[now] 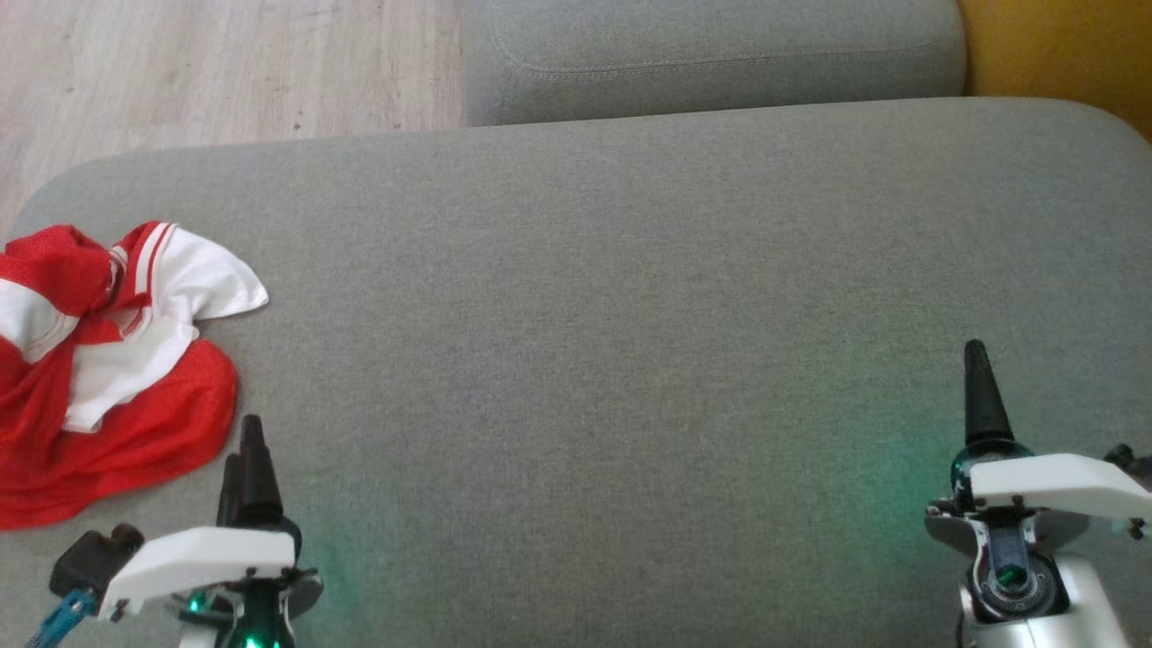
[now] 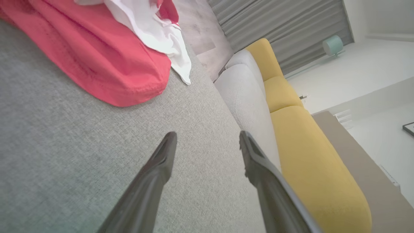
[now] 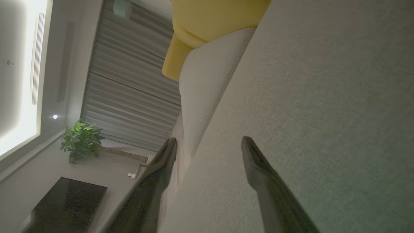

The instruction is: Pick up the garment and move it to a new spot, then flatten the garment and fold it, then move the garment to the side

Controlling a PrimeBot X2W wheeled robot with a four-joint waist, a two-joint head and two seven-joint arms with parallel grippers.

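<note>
Garment: red and white mesh top, lying crumpled on the grey sofa seat at the left edge of the head view, partly running off frame.
Garment long axis: judged to be running up and down the left edge of the frame, with the white sleeve pointing toward centre; hard to fix in a bunched heap.
Left hand: sitting at the lower left of the head view, fingers standing wide apart and holding nothing.
Right hand: sitting at the lower right of the head view, fingers likewise spread wide and empty, pointing over bare grey fabric.
Key relation: garment lying up and to the left of the left hand's fingertips, near but not touching; in the left wrist view, filling the upper left, ahead of the fingers.
Nearer arm: left, by a clear margin; right hand sitting well apart across the seat.
Step in hand: pick-up not yet begun; likely calling for a leftward, forward reach.
</note>
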